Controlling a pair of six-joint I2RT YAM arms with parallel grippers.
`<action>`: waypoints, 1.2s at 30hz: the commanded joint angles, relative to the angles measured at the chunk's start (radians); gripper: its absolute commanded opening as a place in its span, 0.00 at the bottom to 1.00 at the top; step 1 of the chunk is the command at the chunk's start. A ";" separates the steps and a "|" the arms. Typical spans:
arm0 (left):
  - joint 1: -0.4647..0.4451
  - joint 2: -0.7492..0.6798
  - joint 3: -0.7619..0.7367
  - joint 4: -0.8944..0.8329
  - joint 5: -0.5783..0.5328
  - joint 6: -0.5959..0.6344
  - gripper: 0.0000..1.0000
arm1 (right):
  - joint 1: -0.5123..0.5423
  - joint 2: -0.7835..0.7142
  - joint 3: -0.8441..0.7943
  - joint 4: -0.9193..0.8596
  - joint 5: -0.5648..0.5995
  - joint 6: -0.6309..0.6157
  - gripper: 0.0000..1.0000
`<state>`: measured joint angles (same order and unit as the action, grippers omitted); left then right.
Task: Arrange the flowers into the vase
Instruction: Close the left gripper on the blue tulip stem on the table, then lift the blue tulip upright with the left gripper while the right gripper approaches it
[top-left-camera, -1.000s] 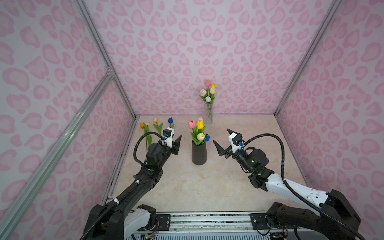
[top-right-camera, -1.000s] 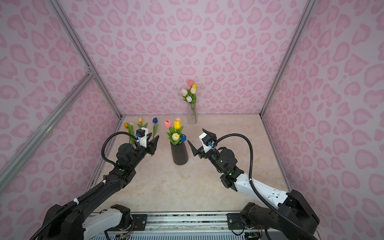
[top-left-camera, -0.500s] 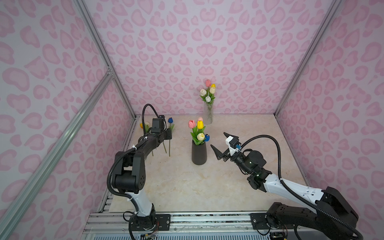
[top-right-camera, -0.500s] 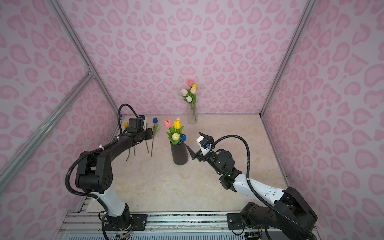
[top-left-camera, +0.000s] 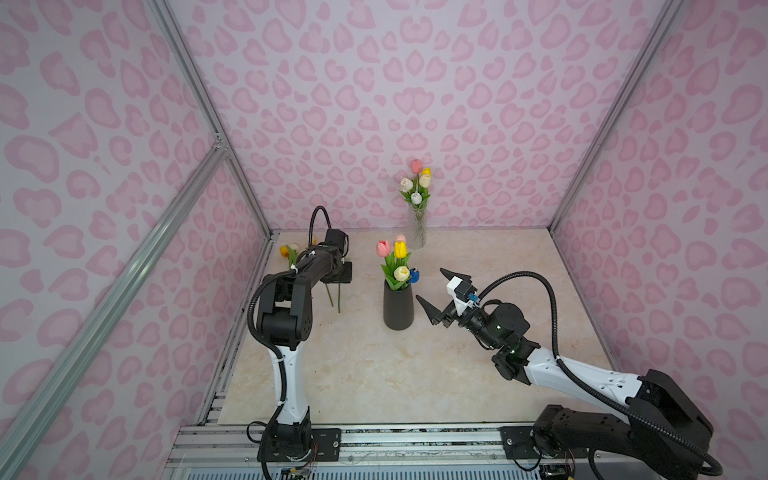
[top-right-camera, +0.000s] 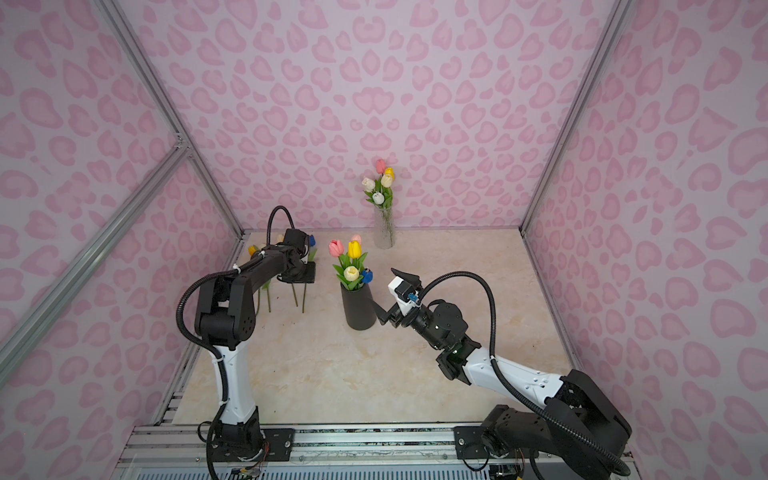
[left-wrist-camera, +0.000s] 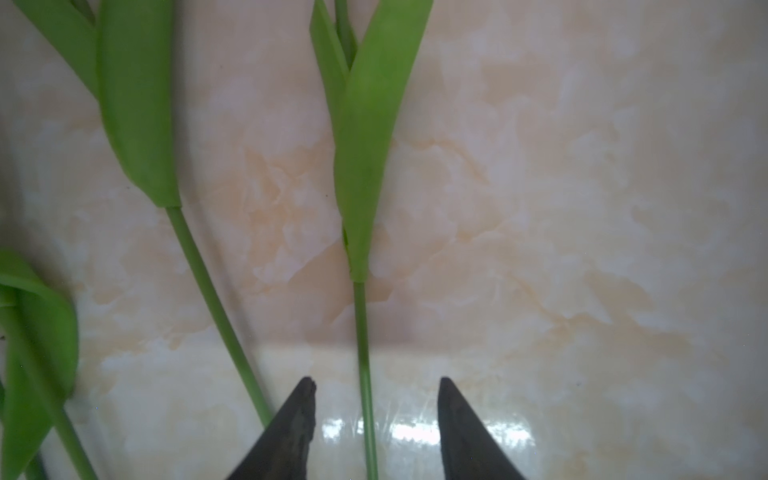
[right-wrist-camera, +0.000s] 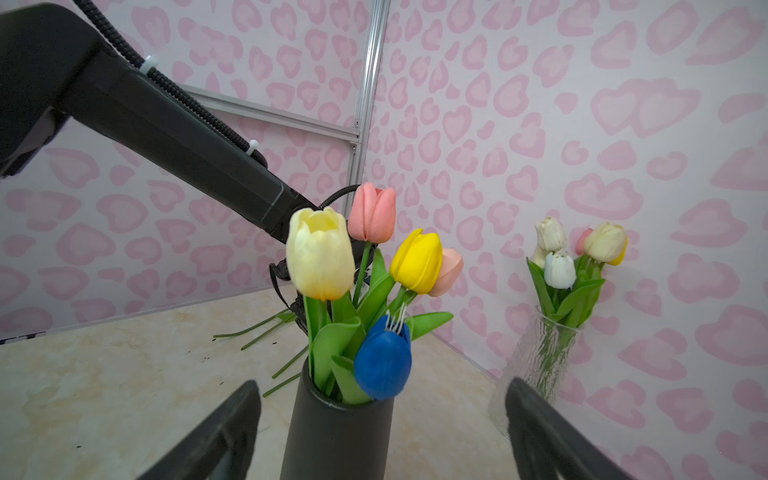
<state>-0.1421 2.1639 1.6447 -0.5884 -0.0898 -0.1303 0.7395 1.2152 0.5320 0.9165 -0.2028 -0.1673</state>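
The left arm is now reaching over the loose flowers (top-left-camera: 291, 252) at the table's back-left corner, its elbow raised; a second ago its claw was higher. The left claw (left-wrist-camera: 374, 380) is standing about half open, straddling one stem (left-wrist-camera: 362, 332) without touching it, so it is gripping nothing yet. That is looking like the set-up for the next pick: closing there should take this stem alone, though a neighbouring stem is lying just beside one jaw.

The right claw (top-left-camera: 429, 283) is gaping wide and empty, and has been drifting down toward the vase (top-left-camera: 398, 305), perhaps to steady it. Five tulips are already standing in that vase; the remaining ones are lying flat by the left arm.

The table (top-left-camera: 374, 374) is glossy cream marble-look, throwing glare near the stem. Pink heart-print walls (top-left-camera: 374, 104) on a metal frame (top-left-camera: 199, 108) are closing in three sides, and a glass vase (top-left-camera: 417, 226) of tulips is standing at the back wall.
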 joint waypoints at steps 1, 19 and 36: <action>0.002 0.031 0.036 -0.074 -0.026 0.004 0.45 | 0.002 -0.005 -0.017 0.056 -0.076 0.012 0.92; 0.003 0.095 0.126 -0.156 -0.026 0.028 0.03 | 0.032 -0.053 -0.049 -0.013 -0.069 -0.038 0.93; -0.006 -0.773 -0.546 0.541 0.273 -0.006 0.03 | 0.029 -0.029 0.034 -0.069 0.103 0.021 0.94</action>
<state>-0.1459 1.4940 1.1801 -0.3149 0.0368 -0.1234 0.7704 1.1889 0.5434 0.8700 -0.1608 -0.1814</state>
